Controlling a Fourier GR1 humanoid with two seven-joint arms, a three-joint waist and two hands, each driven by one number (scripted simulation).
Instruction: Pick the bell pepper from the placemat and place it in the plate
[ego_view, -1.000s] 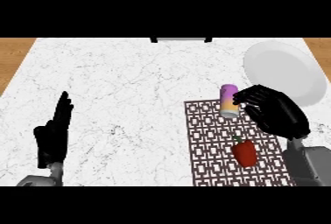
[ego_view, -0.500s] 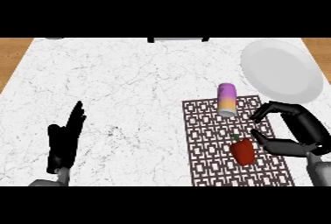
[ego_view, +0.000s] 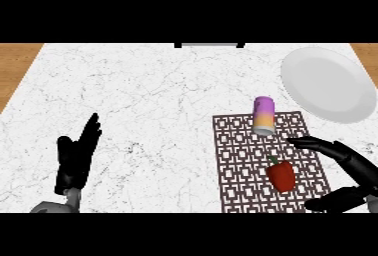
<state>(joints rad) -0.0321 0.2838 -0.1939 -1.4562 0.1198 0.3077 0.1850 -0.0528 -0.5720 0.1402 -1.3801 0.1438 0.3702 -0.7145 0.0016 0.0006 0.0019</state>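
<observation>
Right hand (ego_view: 354, 167) spread open, empty, beside the bell pepper (ego_view: 281, 176) on the placemat (ego_view: 244, 165); a purple-orange can (ego_view: 263, 115) lies towards the plate (ego_view: 328, 84).

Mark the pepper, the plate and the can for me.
pepper (ego_view: 281, 176), head view, middle of its red body
plate (ego_view: 328, 84), head view, bare centre
can (ego_view: 263, 115), head view, middle of its side

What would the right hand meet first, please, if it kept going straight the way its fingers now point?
Probably nothing on the placemat: the right hand's fingers point left, passing between the bell pepper and the can, though height is unclear.
</observation>
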